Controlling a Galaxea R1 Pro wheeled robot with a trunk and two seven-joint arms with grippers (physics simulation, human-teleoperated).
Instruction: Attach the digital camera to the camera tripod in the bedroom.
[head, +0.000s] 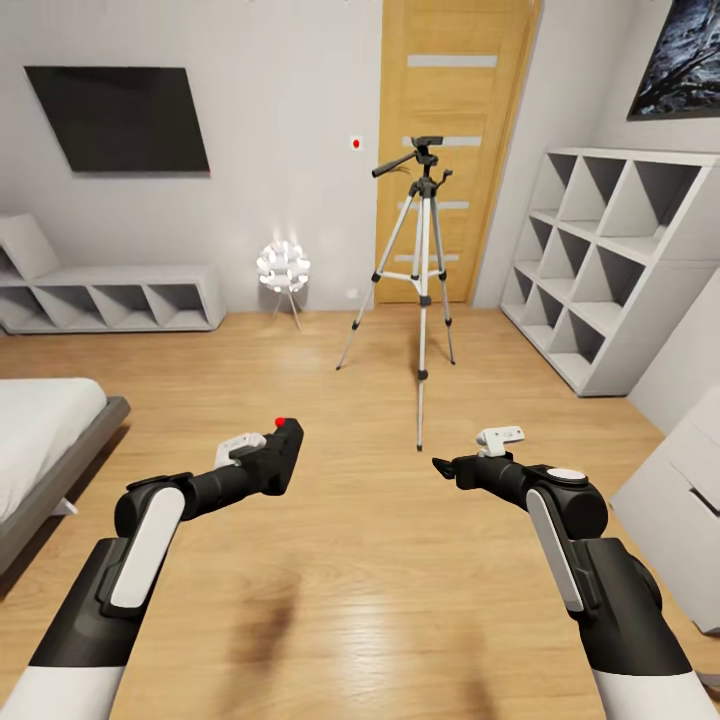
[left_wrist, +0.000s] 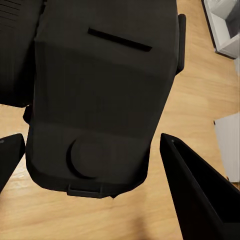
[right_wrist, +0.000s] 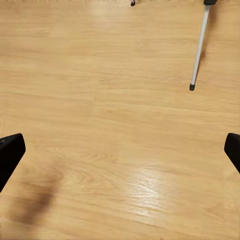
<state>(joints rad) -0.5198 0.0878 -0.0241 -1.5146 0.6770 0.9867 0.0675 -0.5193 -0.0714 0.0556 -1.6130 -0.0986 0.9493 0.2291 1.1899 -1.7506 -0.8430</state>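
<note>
Head view: the left end effector (head: 283, 452) is clamped on the digital camera (head: 281, 455), red button up, long axis slanting up toward the camera tripod (head: 423, 262), which stands well apart by the door (head: 450, 150).

Left wrist view: the digital camera (left_wrist: 100, 95) is cropped, dark and faintly detailed, between the fingers (left_wrist: 200, 195).

Right wrist view: the right end effector (right_wrist: 120, 150) is spread, empty; one tripod leg (right_wrist: 199, 47) is cut off at the frame edge.

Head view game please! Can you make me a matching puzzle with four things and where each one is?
Things:
1. small black digital camera
2. silver-legged camera tripod
3. white cube shelves
4. grey-framed white bed

Places:
A. at the room's left edge
B. in front of the wooden door
C. along the right wall
D. in the left gripper

Pairs: 1-D, 2-B, 3-C, 4-A
</note>
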